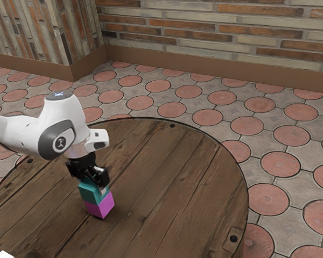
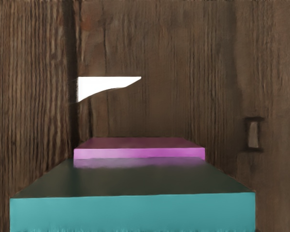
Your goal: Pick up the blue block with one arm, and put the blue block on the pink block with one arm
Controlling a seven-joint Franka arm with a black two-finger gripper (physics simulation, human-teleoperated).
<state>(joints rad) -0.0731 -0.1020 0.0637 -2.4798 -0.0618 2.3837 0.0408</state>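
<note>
The blue block (image 1: 90,192), teal in colour, rests on top of the pink block (image 1: 101,206) near the middle of the round wooden table (image 1: 172,177). My gripper (image 1: 90,181) comes straight down on it, its black fingers against the blue block's upper sides, shut on it. In the wrist view the blue block (image 2: 133,203) lies just under my hand, and the pink block (image 2: 139,147) sticks out from beneath its far edge.
A white object (image 2: 104,87) lies on the wood beyond the blocks, at the table's front left corner (image 1: 0,253). A small slot (image 2: 253,134) is cut in the tabletop. The table's rim (image 1: 234,238) curves on the exterior view's right, with tiled floor beyond.
</note>
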